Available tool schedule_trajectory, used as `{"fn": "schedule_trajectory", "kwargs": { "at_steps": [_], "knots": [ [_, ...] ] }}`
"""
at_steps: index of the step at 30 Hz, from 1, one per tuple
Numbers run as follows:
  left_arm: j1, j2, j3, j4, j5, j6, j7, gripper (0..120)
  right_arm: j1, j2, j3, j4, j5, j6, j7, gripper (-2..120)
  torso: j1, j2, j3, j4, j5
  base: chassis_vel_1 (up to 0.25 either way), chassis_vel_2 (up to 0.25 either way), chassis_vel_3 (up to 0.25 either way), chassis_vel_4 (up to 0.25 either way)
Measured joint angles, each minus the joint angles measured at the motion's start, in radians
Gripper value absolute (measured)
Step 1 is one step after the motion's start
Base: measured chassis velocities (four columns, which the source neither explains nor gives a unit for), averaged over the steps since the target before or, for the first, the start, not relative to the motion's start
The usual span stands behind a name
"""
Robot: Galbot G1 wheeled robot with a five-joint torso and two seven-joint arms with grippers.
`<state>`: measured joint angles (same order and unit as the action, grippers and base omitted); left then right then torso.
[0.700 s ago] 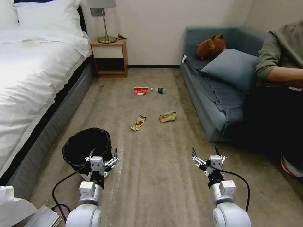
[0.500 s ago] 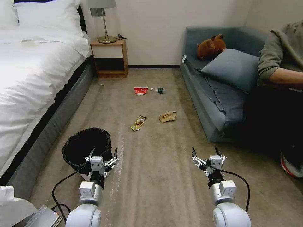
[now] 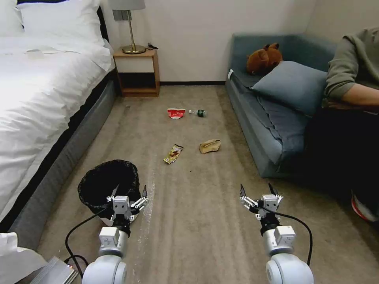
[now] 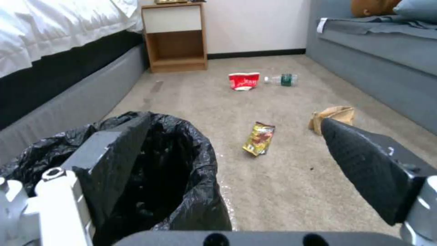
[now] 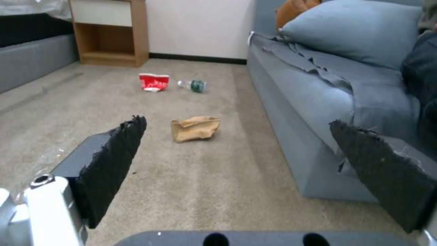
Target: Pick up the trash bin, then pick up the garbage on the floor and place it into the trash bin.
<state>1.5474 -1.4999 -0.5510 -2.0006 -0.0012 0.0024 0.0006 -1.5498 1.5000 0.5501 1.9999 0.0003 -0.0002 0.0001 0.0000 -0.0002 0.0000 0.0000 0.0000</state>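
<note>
In the lower left of the head view, the left gripper hovered at the near rim of the trash bin, with its fingers spread wide and holding nothing. The bin stood on the carpet just beside the grey bed base, and its crinkled black bag lining was open at the top. In the left wrist view, one finger was in front of the bin's opening and the other was over bare carpet. The right gripper hung in the lower right of the head view, above the carpet and near the blue sofa, also wide open and empty. The garbage lay in the middle of the frame, well apart from the bin: a brown-gold snack wrapper, a crumpled tan paper bag near it on the right, and higher in the frame a crushed red-and-white cup just beside a small clear bottle.
</note>
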Motion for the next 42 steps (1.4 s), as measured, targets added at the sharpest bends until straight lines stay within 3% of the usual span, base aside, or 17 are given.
{"fn": "schedule_trajectory", "kwargs": {
  "at_steps": [2,4,5,8,12,16,22,24,25,26,28,29,33,34,37,39,42],
  "knots": [
    [-0.004,0.001,-0.002,-0.002,-0.002,0.004,0.000,100,0.003,0.000,0.002,0.001,0.003,-0.004,0.000,100,0.000,0.000,0.000,0.0000,0.0001,0.000,0.000,0.000,0.000],
    [-0.059,0.014,-0.031,-0.034,-0.028,0.077,-0.010,100,0.044,-0.008,0.053,0.044,0.048,-0.064,0.005,100,0.000,0.000,0.000,0.0000,0.0004,0.000,0.000,0.000,0.000],
    [-0.059,0.014,-0.031,-0.034,-0.028,0.077,-0.010,100,0.044,-0.008,0.053,0.044,0.048,-0.064,0.005,100,0.000,0.000,0.000,0.0000,0.0004,0.000,0.000,0.000,0.000],
    [-0.158,0.038,-0.081,-0.090,-0.075,0.207,-0.029,100,0.139,-0.028,0.166,0.142,0.148,-0.195,0.019,100,0.000,0.000,0.000,0.0001,-0.0003,0.000,0.000,0.000,0.000],
    [-0.222,0.054,-0.116,-0.133,-0.117,0.290,-0.039,100,0.147,-0.028,0.182,0.178,0.194,-0.231,0.008,100,0.000,0.000,0.000,-0.0003,0.0005,0.000,0.000,0.000,0.000],
    [-0.201,0.057,-0.111,-0.195,-0.184,0.318,-0.028,100,0.148,-0.031,0.181,0.193,0.208,-0.240,0.001,100,0.000,0.000,0.000,0.0000,0.0001,0.000,0.000,0.000,0.000],
    [-0.149,0.045,-0.123,-0.213,-0.164,0.335,-0.042,99,0.138,-0.031,0.176,0.188,0.215,-0.229,-0.025,100,0.000,0.000,0.000,0.0000,0.0000,0.000,0.000,0.000,0.000],
    [-0.135,0.042,-0.146,-0.198,-0.159,0.354,-0.072,99,0.130,-0.032,0.176,0.185,0.225,-0.225,-0.041,100,0.000,0.000,0.000,0.0000,0.0003,0.000,0.000,0.000,0.000],
    [-0.124,0.037,-0.176,-0.172,-0.174,0.383,-0.132,99,0.124,-0.033,0.175,0.182,0.231,-0.220,-0.046,100,0.000,0.000,0.000,0.0000,-0.0001,0.000,0.000,0.000,0.000],
    [-0.124,0.037,-0.176,-0.172,-0.174,0.383,-0.132,99,0.124,-0.033,0.175,0.182,0.231,-0.220,-0.046,100,0.000,0.000,0.000,0.0000,-0.0001,0.000,0.000,0.000,0.000],
    [-0.111,0.028,-0.211,-0.140,-0.215,0.402,-0.215,99,0.122,-0.033,0.174,0.169,0.231,-0.212,-0.050,100,0.000,0.000,0.000,0.0000,-0.0001,0.000,0.000,0.000,0.000],
    [-0.111,0.028,-0.211,-0.140,-0.215,0.402,-0.215,99,0.122,-0.033,0.174,0.169,0.231,-0.212,-0.050,100,0.000,0.000,0.000,0.0000,-0.0001,0.000,0.000,0.000,0.000],
    [-0.103,-0.002,-0.249,-0.107,-0.341,0.390,-0.354,99,0.128,-0.031,0.166,0.138,0.225,-0.201,-0.056,100,0.000,0.000,0.000,0.0001,0.0000,0.000,0.000,0.000,0.000],
    [-0.111,-0.010,-0.256,-0.095,-0.376,0.385,-0.393,99,0.128,-0.030,0.163,0.131,0.224,-0.196,-0.059,100,0.000,0.000,0.000,0.0001,0.0000,0.000,0.000,0.000,0.000],
    [-0.124,-0.015,-0.262,-0.079,-0.408,0.382,-0.425,99,0.127,-0.030,0.158,0.129,0.224,-0.191,-0.061,100,0.000,0.000,0.000,0.0000,0.0001,0.000,0.000,0.000,0.000],
    [-0.165,-0.018,-0.279,-0.044,-0.482,0.403,-0.478,99,0.123,-0.032,0.156,0.129,0.224,-0.179,-0.070,100,0.000,0.000,0.000,0.0000,0.0000,0.000,0.000,0.000,0.000],
    [-0.214,-0.017,-0.292,-0.017,-0.541,0.430,-0.505,98,0.123,-0.037,0.158,0.125,0.224,-0.168,-0.090,100,0.000,0.000,0.000,0.0000,-0.0001,0.000,0.000,0.000,0.000]
  ]
}}
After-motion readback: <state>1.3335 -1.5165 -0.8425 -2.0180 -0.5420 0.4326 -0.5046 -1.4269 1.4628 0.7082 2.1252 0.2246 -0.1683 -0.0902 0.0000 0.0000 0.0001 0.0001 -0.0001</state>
